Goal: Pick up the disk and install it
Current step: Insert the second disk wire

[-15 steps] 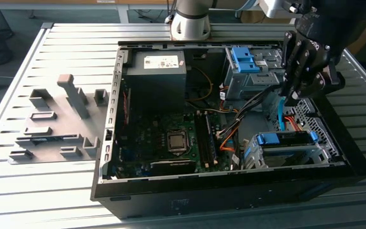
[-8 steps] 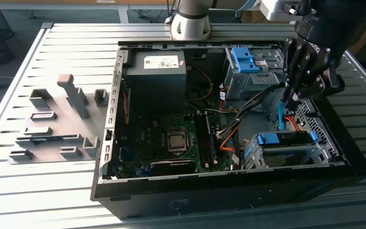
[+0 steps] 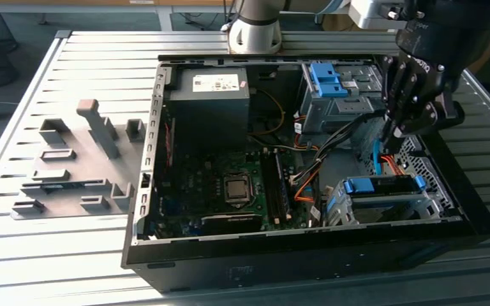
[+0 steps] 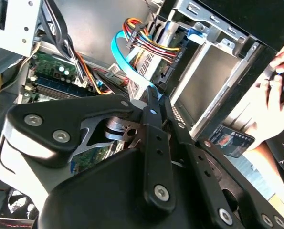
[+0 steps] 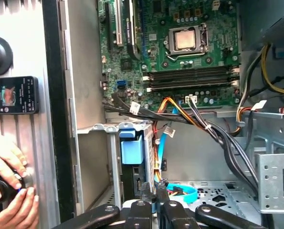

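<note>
Because the computer case [image 3: 313,255] lies on its side on the metal table [image 3: 58,255] with its open side up, the arm can reach in from above. The green motherboard [image 3: 219,172] and the big black power box [image 3: 207,105] face up, so every part is easy to get at. The disk [image 3: 381,186] looks to be sitting in the metal cage [image 3: 339,207] in the near corner of the case, on the exterior view's right. Its blue rail shows at the top of the cage, and I think it sits there because that cage is its home. I cannot tell whether it is pushed all the way in. In the first wrist view the same blue part shows at the mouth of the cage. A bare blue bracket [image 3: 324,78] rests on another cage farther back. A bundle of coloured wires [image 5: 180,112] and a flat blue cable [image 5: 182,191] run across the floor of the case, close to where the claw works. The claw [image 3: 392,137] hangs inside the case, a little above and behind the disk's cage. Its two fingers [image 5: 146,191] are pressed close together, with almost no gap. The blue cable shows right by the tips, but I cannot tell whether they touch or whether the fingers hold it. Outside the case wall, a person's hands [image 5: 8,186] rest on a black knob beside a phone [image 5: 13,94].
</note>
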You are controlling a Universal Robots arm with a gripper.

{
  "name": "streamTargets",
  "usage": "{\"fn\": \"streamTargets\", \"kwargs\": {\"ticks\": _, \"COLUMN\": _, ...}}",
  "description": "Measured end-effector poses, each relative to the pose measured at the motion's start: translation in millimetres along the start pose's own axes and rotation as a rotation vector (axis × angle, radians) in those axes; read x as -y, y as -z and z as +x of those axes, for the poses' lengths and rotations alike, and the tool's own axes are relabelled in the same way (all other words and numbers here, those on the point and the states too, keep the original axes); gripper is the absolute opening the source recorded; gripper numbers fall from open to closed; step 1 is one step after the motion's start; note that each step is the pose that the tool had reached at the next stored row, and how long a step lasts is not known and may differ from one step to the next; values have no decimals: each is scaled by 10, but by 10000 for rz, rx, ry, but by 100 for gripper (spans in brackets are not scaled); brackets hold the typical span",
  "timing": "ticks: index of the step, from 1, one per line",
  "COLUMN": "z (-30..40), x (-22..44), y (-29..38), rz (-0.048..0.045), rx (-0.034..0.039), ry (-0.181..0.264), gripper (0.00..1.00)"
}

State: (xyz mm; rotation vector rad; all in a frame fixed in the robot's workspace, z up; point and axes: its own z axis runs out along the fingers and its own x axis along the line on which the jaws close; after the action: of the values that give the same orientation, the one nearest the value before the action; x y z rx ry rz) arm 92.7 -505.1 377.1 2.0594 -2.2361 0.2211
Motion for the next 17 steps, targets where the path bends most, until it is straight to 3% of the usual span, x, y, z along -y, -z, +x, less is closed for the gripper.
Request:
{"fn": "streamTargets", "kwargs": {"ticks": 3, "z": -3, "x": 6, "y": -2, "rz": 11, "rx": -179, "ry": -27, "gripper": 18}}
{"fn": "streamTargets", "kwargs": {"ticks": 4, "z": -5, "x": 8, "y": -4, "rz": 13, "rx": -222, "ry": -38, "gripper": 18}}
{"fn": "streamTargets", "kwargs": {"ticks": 5, "z": -7, "x": 12, "y": -5, "rz": 15, "rx": -265, "ry": -47, "gripper": 24}}
{"fn": "streamTargets", "kwargs": {"ticks": 11, "z": -21, "x": 22, "y": -26, "rz": 39, "rx": -548, "ry": -103, "gripper": 24}}
{"fn": "streamTargets", "kwargs": {"ticks": 12, "z": -25, "x": 21, "y": -84, "rz": 62, "rx": -539, "ry": -111, "gripper": 16}}
{"fn": "streamTargets", "kwargs": {"ticks": 15, "z": -3, "x": 21, "y": -110, "rz": 70, "rx": -425, "ry": -108, "gripper": 16}}
{"fn": "streamTargets", "kwargs": {"ticks": 16, "z": 4, "x": 23, "y": -114, "rz": 91, "rx": -360, "ry": -106, "gripper": 16}}
{"fn": "streamTargets", "kwargs": {"ticks": 17, "z": 9, "x": 24, "y": -116, "rz": 107, "rx": -240, "ry": -109, "gripper": 16}}
